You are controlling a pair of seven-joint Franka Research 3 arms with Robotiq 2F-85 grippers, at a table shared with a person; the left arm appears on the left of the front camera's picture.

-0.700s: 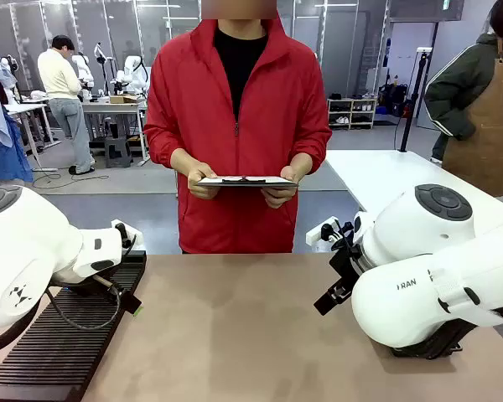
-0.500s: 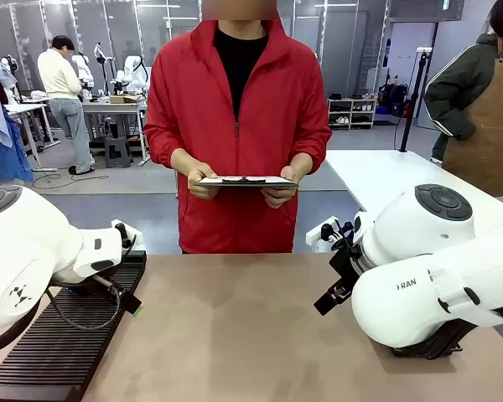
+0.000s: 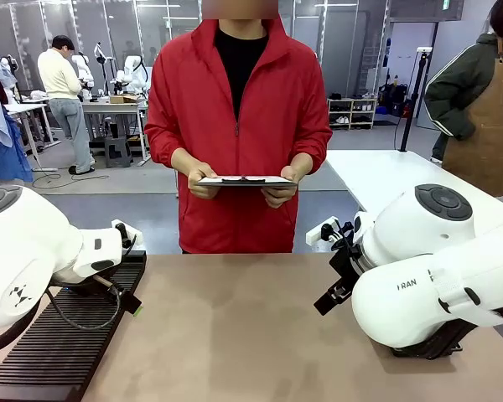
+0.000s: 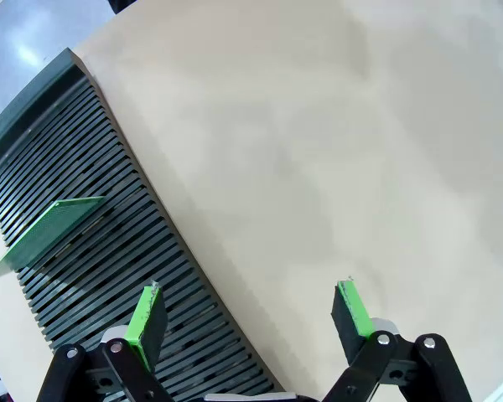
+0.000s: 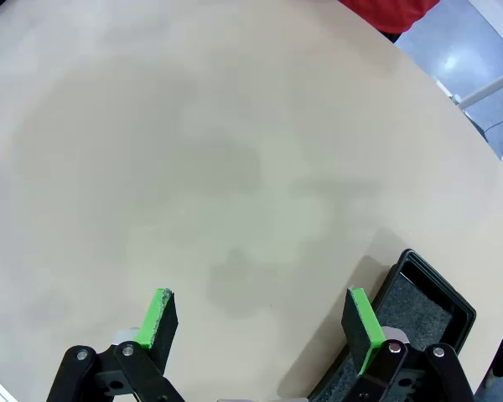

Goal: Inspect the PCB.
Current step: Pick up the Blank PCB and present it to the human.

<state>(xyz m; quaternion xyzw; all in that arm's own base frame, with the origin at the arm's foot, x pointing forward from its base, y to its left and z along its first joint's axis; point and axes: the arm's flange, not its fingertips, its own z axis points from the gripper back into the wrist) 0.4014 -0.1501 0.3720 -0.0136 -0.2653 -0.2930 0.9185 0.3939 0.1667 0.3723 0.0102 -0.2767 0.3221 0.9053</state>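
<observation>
Left wrist view: PCB [image 4: 52,229] apparently standing slotted in ribbed rack [image 4: 130,180].

My left arm [image 3: 33,251] is folded in at my left side and my right arm [image 3: 440,280] at my right, well apart from each other. My left hand [image 4: 250,308] points downward, its green-padded fingers [image 4: 147,316] spread wide and gripping nothing. My right hand [image 5: 260,311] is likewise spread and empty.

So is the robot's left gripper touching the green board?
Apart. The left wrist view shows it: bare slats of the black tray lie between the open left gripper and the PCB, which rests farther along the tray.
</observation>
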